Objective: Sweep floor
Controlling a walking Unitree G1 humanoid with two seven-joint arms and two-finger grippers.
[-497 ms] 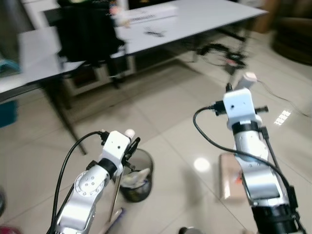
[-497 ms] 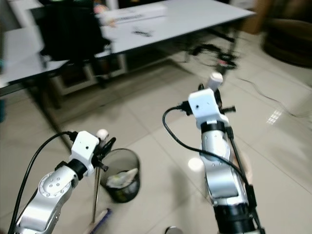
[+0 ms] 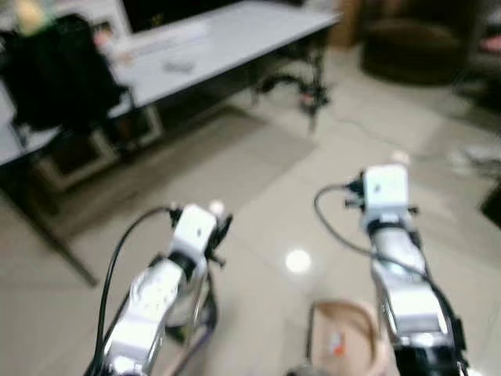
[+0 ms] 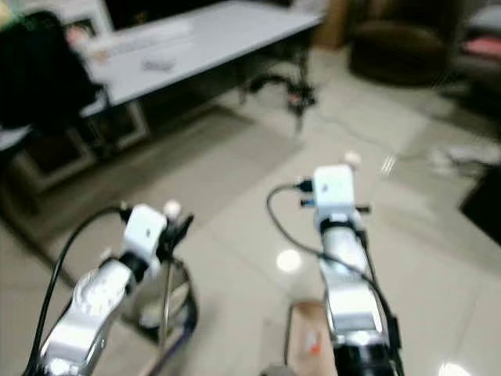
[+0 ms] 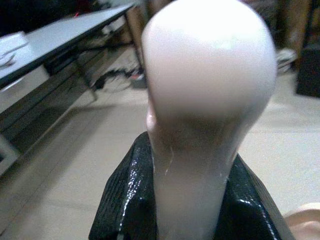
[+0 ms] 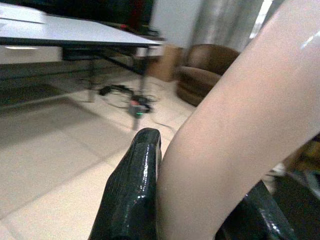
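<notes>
Looks like the carry-into-position step: past the long grey table [image 3: 235,47], the right gripper [image 6: 200,200] has its black fingers clamped on the pale dustpan handle [image 6: 235,125], pan [image 3: 344,345] low beside that arm, the left gripper [image 5: 190,210] closed on the broom's cream knob [image 5: 207,75], so next probably lower both to the tiles.

Four views: a stereo head pair looking forward and down, and two wrist cameras at very close range.

The head pair looks from above over both silver arms onto the tiled floor [image 3: 258,180], facing a long grey table [image 3: 235,43] and a brown armchair [image 4: 391,39]; both eyes share this scene, slightly shifted sideways and blurred. Each wrist camera looks along its own black fingers [image 6: 132,195], pressed up against a pale handle [image 5: 207,100], and beyond it catches the same table and floor low down.
</notes>
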